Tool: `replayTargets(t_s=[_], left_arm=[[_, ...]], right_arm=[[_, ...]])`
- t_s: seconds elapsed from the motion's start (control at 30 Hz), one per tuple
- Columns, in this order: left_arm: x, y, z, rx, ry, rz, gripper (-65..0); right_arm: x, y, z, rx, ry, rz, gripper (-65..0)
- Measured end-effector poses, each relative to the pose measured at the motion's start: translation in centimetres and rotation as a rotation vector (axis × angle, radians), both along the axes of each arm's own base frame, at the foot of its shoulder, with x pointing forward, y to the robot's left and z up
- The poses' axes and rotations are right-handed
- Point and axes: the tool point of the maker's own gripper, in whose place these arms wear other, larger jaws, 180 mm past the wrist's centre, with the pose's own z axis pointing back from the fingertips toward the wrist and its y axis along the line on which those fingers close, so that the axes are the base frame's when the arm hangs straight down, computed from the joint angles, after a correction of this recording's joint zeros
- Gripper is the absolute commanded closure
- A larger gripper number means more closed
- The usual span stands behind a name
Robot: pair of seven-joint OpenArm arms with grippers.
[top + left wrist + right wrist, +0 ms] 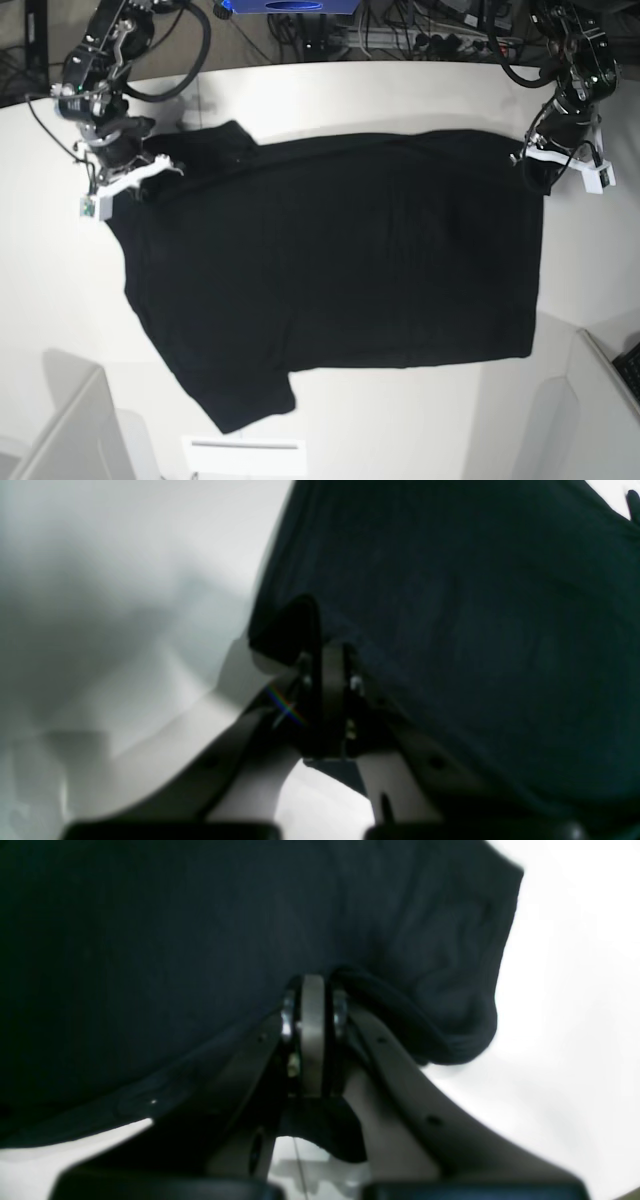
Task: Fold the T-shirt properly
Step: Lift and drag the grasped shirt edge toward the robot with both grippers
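Closest to the base camera: the lower sleeve of the T-shirt [330,270], pointing toward the near table edge, plain black side up, no print visible. Shirt's near part lies on the white table [420,420], its far side held up by both grippers, collar end at the left of the base view, hem at the right.

Going left to right with the shirt as landmark: the right gripper [128,172] sits at the shirt's far-left corner, by the upper sleeve and shoulder. Its wrist view shows jaws clenched on a bunched fold of black cloth [430,990]. The left gripper [560,160] is at the shirt's far-right corner, on the hem end. Its wrist view shows jaws pinched together with the cloth edge [450,630] draped against them; it looks like a grasp on that corner, though blur makes the exact bite hard to read.

Progress, judged: early. No fold is made yet; the near part of the body and the lower sleeve lie on the table, with the far side lifted. Both far corners appear gripped, so the next likely step is bringing the far edge over toward the near edge. Sleeve tucks and crosswise folds remain.

Hidden or unclear: both wrist views are dark and soft; the printed side is face-down or out of sight; fingertips in the base view are too small to resolve.
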Motion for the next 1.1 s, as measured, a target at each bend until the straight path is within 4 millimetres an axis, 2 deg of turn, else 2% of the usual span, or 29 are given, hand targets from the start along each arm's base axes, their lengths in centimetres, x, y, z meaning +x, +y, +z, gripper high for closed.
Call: replayTargets(t_s=[0.13, 0.27, 0.67, 0.8, 0.93, 1.1], left_arm=[[0.3, 0.2, -0.6, -0.014, 0.01, 0.011, 0.0], [0.8, 0.5, -1.1, -0.03, 0.012, 0.028, 0.0], [2.7, 1.1, -2.3, -0.075, 0.009, 0.063, 0.0], [3.3, 1.4, -2.1, -0.061, 0.004, 0.064, 0.0], [3.8, 2.7, -1.8, 0.039, 0.024, 0.07, 0.0], [4.6, 2.7, -1.4, 0.056, 0.011, 0.067, 0.0]], right_arm=[[1.7, -0.3, 0.1, 0.004, -0.007, 0.015, 0.0], [2.4, -0.5, -0.9, 0.014, 0.02, 0.011, 0.0], [6.2, 0.2, -1.9, 0.088, 0.02, 0.009, 0.0], [6.8, 0.3, -2.6, 0.106, 0.04, 0.012, 0.0], [7.7, -0.1, -3.0, 0.106, 0.05, 0.009, 0.0], [8.5, 0.1, -3.4, 0.129, 0.057, 0.01, 0.0]])
